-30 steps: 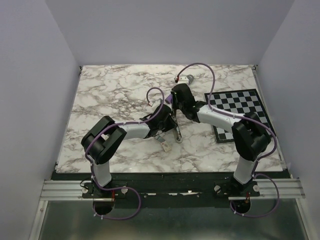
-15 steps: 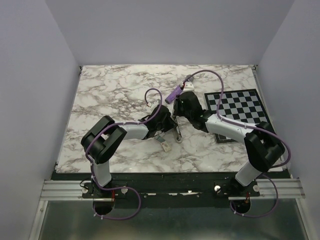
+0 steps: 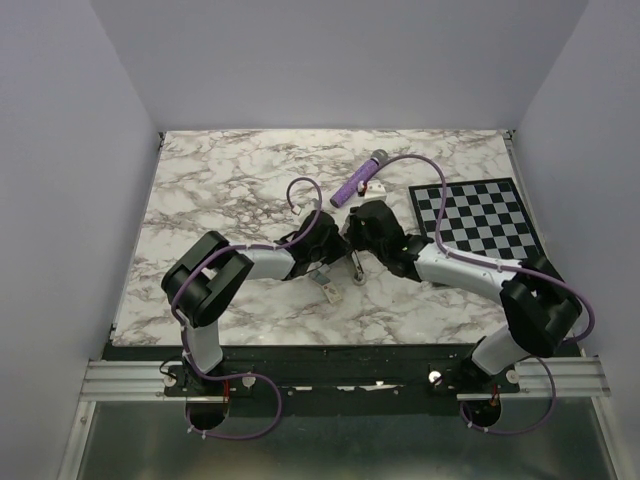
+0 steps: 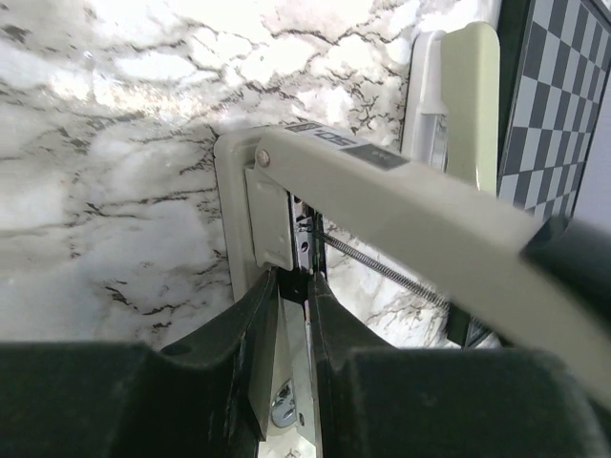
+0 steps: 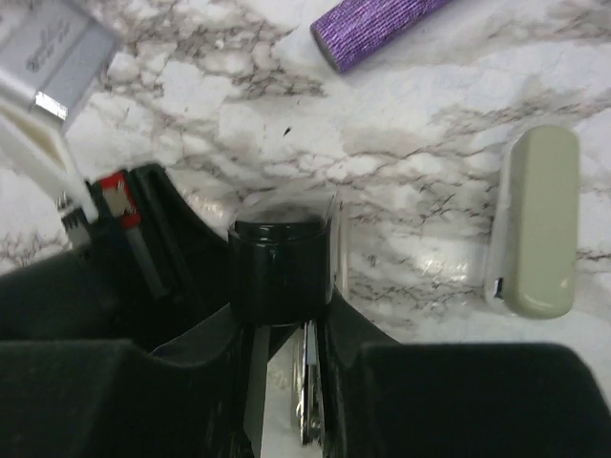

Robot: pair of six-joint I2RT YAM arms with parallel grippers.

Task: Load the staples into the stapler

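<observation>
Both jaws pinch the open stapler (image 4: 382, 205).

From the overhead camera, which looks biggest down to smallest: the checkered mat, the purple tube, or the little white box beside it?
1. checkered mat, by far the largest.
2. purple tube, long and slim.
3. little white box, the smallest.
The mat and tube lie flat on the table; the box is part of the right gripper, above it, but still looks smallest, so the order is safe.

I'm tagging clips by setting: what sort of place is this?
Probably a robotics test cell: plain walls enclose a marble-patterned table, with a checkerboard mat and arms bolted to a rail.
</observation>
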